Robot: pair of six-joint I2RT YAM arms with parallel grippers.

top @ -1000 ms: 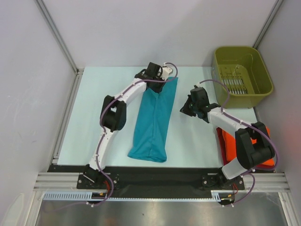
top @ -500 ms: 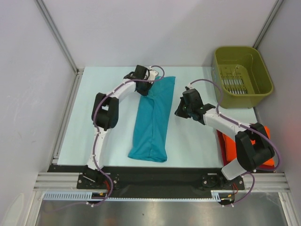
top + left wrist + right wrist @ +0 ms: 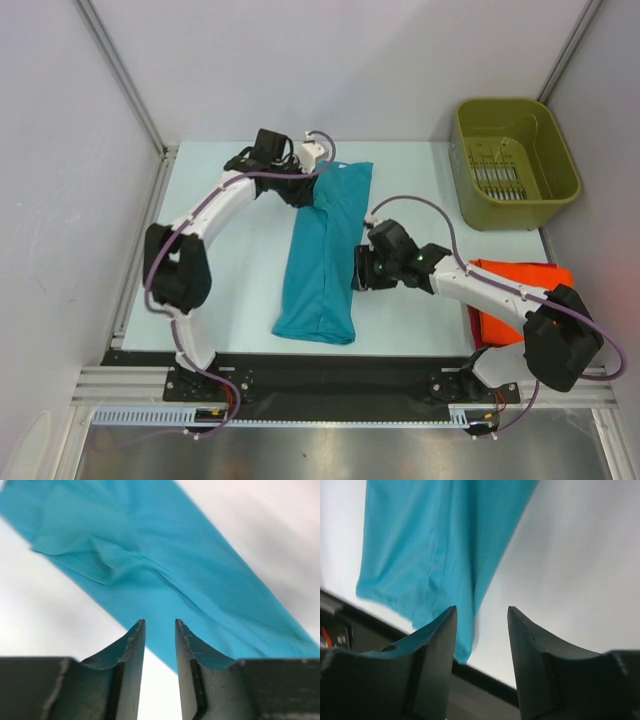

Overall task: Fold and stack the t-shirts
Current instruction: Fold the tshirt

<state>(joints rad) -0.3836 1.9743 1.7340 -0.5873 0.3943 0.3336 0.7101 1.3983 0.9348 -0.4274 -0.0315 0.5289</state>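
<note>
A teal t-shirt (image 3: pixel 325 260) lies folded into a long narrow strip down the middle of the table, its collar end far from me. My left gripper (image 3: pixel 303 192) hovers at the strip's far left edge, open with a narrow gap and nothing between its fingers (image 3: pixel 132 642). The teal cloth (image 3: pixel 165 565) fills that wrist view just ahead. My right gripper (image 3: pixel 358 276) is open beside the strip's right edge, near its lower half. It holds nothing, and the teal hem (image 3: pixel 430 545) shows past its left finger. An orange-red t-shirt (image 3: pixel 520 300) lies at the near right, partly under the right arm.
An olive-green plastic bin (image 3: pixel 515 160) stands at the far right corner with a small rack inside. The table's black front edge (image 3: pixel 485 680) runs close below the teal hem. Grey walls and aluminium rails enclose the table.
Both grippers went from shut to open. The left arm swung left, leaving the shirt's far end rumpled. The right arm came toward me and left to the strip's right edge, uncovering more orange-red cloth.
</note>
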